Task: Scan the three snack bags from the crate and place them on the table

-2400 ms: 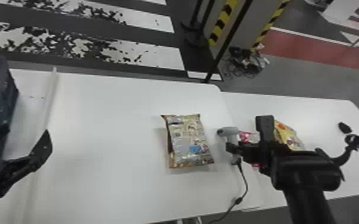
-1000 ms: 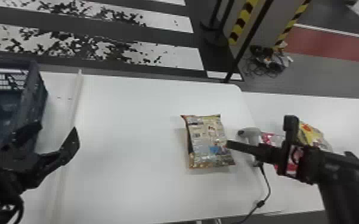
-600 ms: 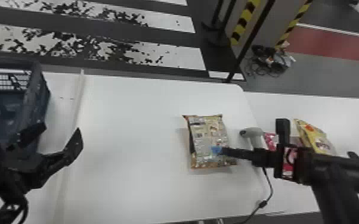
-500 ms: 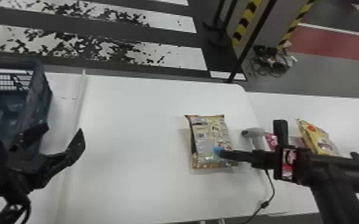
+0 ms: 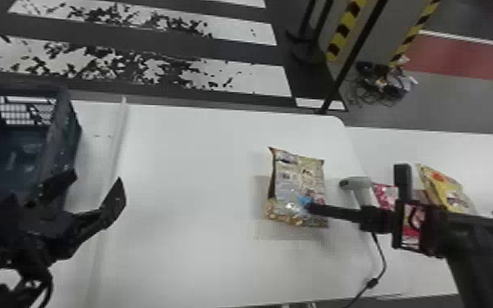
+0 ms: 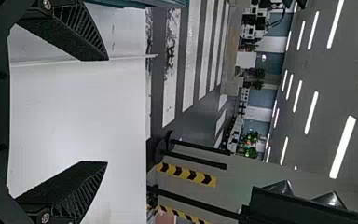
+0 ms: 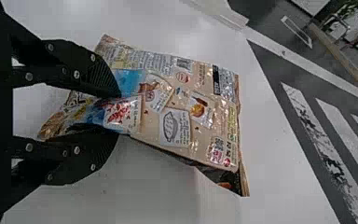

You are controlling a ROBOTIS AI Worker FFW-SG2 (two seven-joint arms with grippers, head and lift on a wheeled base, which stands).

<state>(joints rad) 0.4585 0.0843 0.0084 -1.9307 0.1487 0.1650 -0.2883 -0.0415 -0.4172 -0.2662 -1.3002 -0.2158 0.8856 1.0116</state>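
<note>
Blue crate (image 5: 60, 143) at L; tan snack bag (image 5: 297, 180) in R gripper just over tbl (image 5: 184, 196), nr scanner (image 5: 361, 188).

table (image 5: 184, 188): at the clock's centre
strip (image 5: 118, 139): at nine o'clock, along the table
crate (image 5: 71, 141): between nine and ten o'clock, past the strip
left snack bag (image 5: 295, 184): at three o'clock, one end in the right gripper (image 5: 310, 208)
scanner (image 5: 362, 192): just beyond, at three o'clock
middle snack bag (image 5: 385, 195): just past the scanner
right snack bag (image 5: 448, 192): farthest out, at three o'clock
cable (image 5: 384, 262): from the scanner towards six
</note>
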